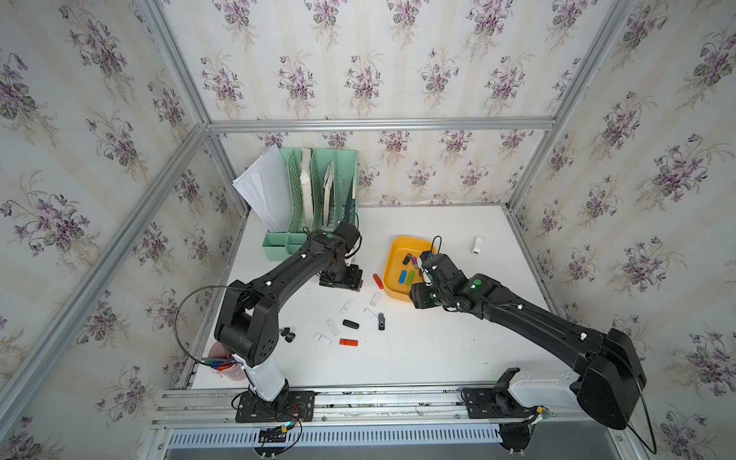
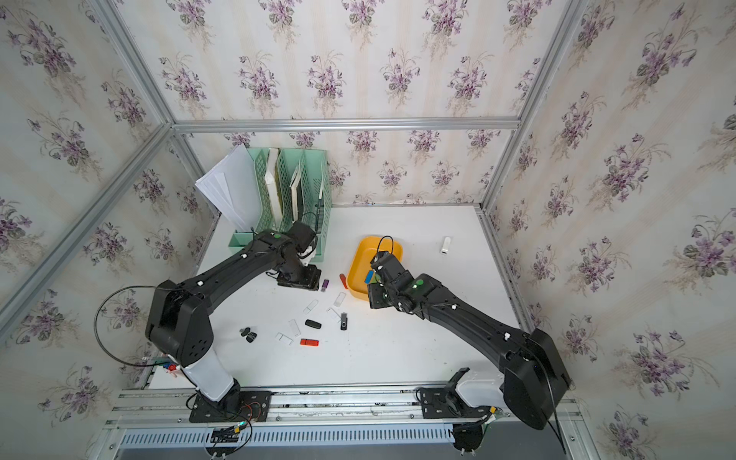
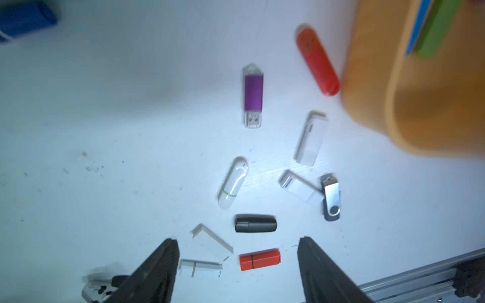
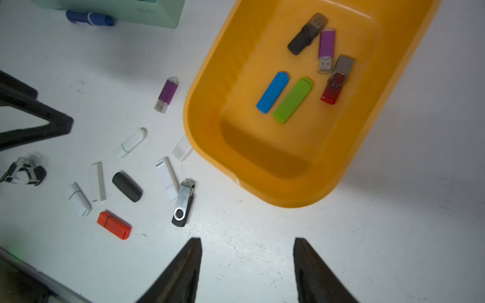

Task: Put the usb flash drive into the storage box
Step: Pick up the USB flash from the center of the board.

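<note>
The storage box (image 4: pixel 188 112) is a shallow yellow-orange tray, seen in both top views (image 1: pixel 392 255) (image 2: pixel 358 259). Several usb flash drives lie in it, among them a blue one (image 4: pixel 273 91) and a green one (image 4: pixel 293 99). More drives are scattered on the white table to its left: a purple one (image 3: pixel 253 93) (image 4: pixel 168 91), a red one (image 3: pixel 317 61), a black one (image 3: pixel 256 223), an orange-red one (image 3: pixel 259 259). My left gripper (image 3: pixel 238 239) hangs open above this scatter, holding nothing. My right gripper (image 4: pixel 247 240) is open and empty over the box's near end.
A mint-green file organizer (image 1: pixel 314 191) with papers stands at the back left. A blue marker (image 4: pixel 89 18) lies by its base. A lone white drive (image 1: pixel 476 245) sits far right. A black staple remover (image 1: pixel 287 334) and a pink pen cup (image 1: pixel 223 358) are front left.
</note>
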You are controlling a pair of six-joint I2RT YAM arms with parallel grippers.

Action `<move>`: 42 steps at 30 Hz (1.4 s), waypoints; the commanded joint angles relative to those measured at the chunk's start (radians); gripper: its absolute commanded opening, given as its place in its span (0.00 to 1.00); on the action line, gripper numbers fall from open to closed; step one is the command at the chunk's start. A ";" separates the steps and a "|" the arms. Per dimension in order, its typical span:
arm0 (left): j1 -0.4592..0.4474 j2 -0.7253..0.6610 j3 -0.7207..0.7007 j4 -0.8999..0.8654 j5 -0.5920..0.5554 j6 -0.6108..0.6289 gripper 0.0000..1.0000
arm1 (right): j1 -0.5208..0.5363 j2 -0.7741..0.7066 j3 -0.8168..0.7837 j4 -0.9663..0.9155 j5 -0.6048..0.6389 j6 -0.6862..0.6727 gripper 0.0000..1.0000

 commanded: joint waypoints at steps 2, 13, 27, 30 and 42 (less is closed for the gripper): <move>0.004 -0.008 -0.119 0.136 0.005 -0.017 0.76 | 0.065 0.021 0.007 -0.014 0.008 0.045 0.63; 0.003 0.093 -0.148 0.227 0.007 0.001 0.69 | 0.165 0.088 0.002 0.004 -0.010 0.095 0.64; 0.004 0.174 -0.148 0.237 -0.013 0.016 0.56 | 0.217 0.273 0.056 0.058 -0.049 0.123 0.62; 0.003 0.181 -0.149 0.235 -0.014 0.016 0.51 | 0.221 0.313 0.078 0.055 -0.036 0.132 0.61; 0.003 0.160 -0.158 0.215 -0.007 -0.001 0.55 | 0.236 0.408 0.135 0.050 -0.008 0.153 0.60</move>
